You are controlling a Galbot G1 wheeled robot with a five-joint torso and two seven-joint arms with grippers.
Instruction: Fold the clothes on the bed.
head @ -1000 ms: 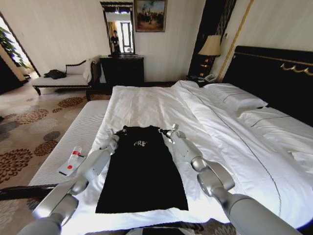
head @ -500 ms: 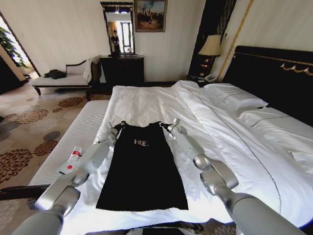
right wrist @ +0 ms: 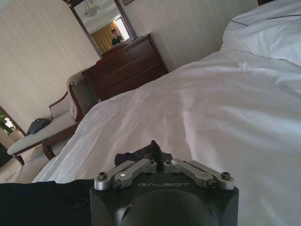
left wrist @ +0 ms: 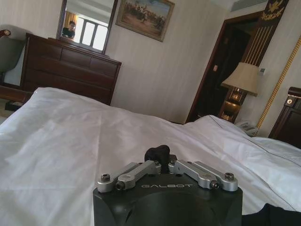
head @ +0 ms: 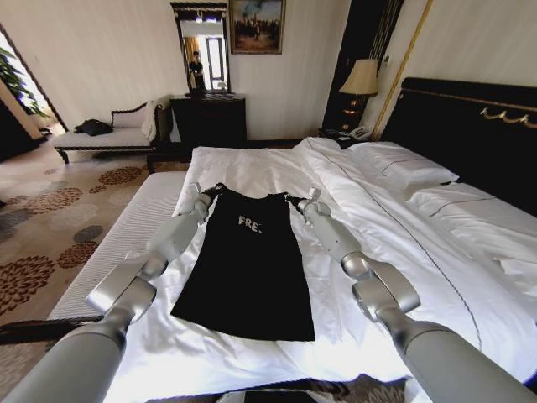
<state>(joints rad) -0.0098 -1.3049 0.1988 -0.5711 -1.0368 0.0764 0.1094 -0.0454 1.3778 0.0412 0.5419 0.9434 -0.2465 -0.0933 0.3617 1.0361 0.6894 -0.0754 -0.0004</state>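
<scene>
the black t-shirt [head: 243, 269] lies lengthwise on the bed [head: 436, 252], its collar end toward the dresser [head: 208, 119]. the left gripper [head: 205, 195] and right gripper [head: 300, 201] are each clamped on a shoulder corner, with the shirt stretched between them.

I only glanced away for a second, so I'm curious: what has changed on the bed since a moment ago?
Both arms reached farther up the bed, away from the robot, dragging the black T-shirt along by its top corners. The left tool and right tool stay shut on those corners, and the shirt's top edge is now lifted and stretched between them. The white duvet and pillows stayed put.
</scene>
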